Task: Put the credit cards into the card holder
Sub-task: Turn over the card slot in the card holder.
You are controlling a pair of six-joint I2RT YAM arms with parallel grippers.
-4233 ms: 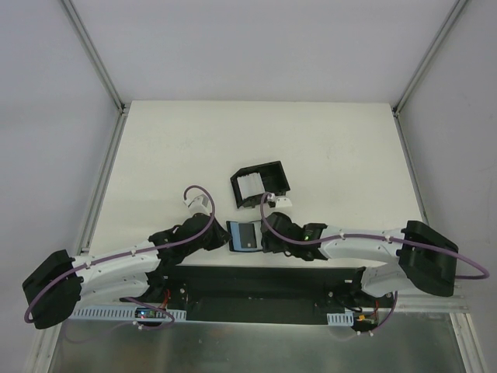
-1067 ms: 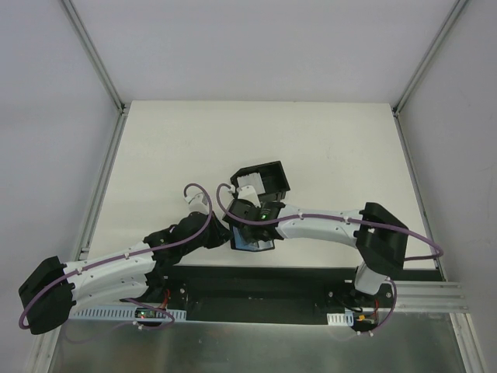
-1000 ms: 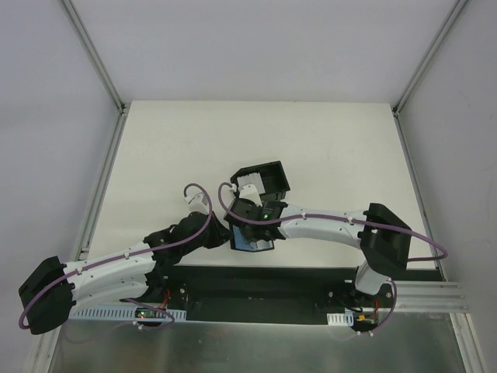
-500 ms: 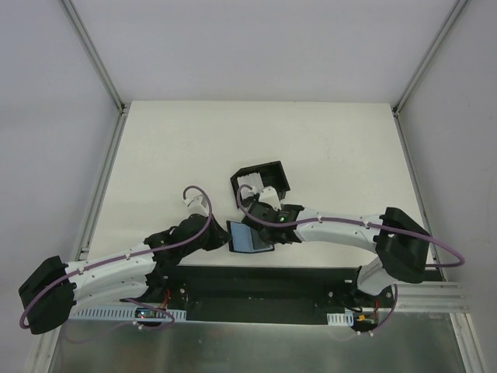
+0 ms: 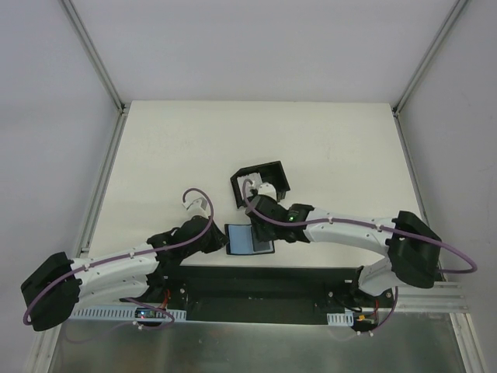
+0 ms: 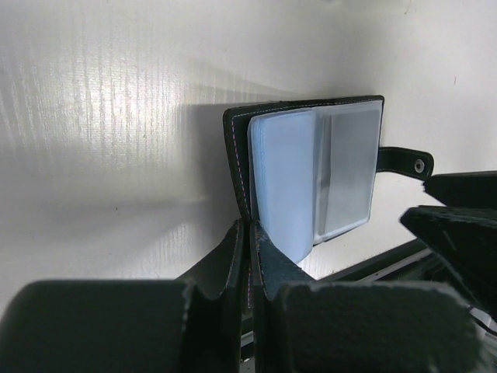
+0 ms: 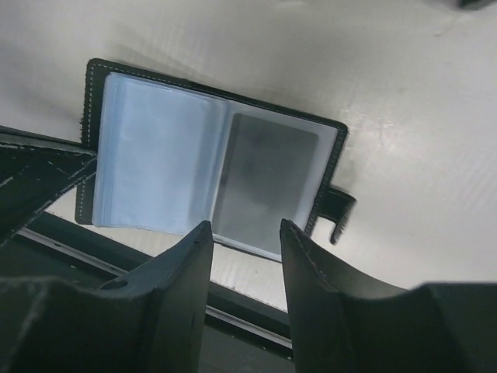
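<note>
Status: insertion stage, with no card in transit.

Card holder [image 7: 217,179]: lies open on the table [image 5: 311,140] near the front edge. The bluish sleeves are exposed and the snap tab points right. The sleeve pages stand slightly raised off the left cover.

Left gripper [image 6: 247,229]: clenched on the card holder's left cover edge, pinning it in place.

Right gripper [image 7: 245,231]: jaws parted and carrying nothing. It hangs above the open card holder, apart from it, on the side towards the box [image 5: 268,169].

Credit cards [image 5: 250,185]: they show only as a pale patch inside the box, just beyond the card holder and partly covered by the right arm.

Done: card holder opened, held steady and presented.

Outstanding: cards remain in the box to be lifted out and slid into sleeves. The sleeves are translucent and the right-hand pocket reads as a grey blur, so it cannot be confirmed whether a card is already seated there.

Assessment: early to middle progress, with most of the transfer work remaining.
</note>
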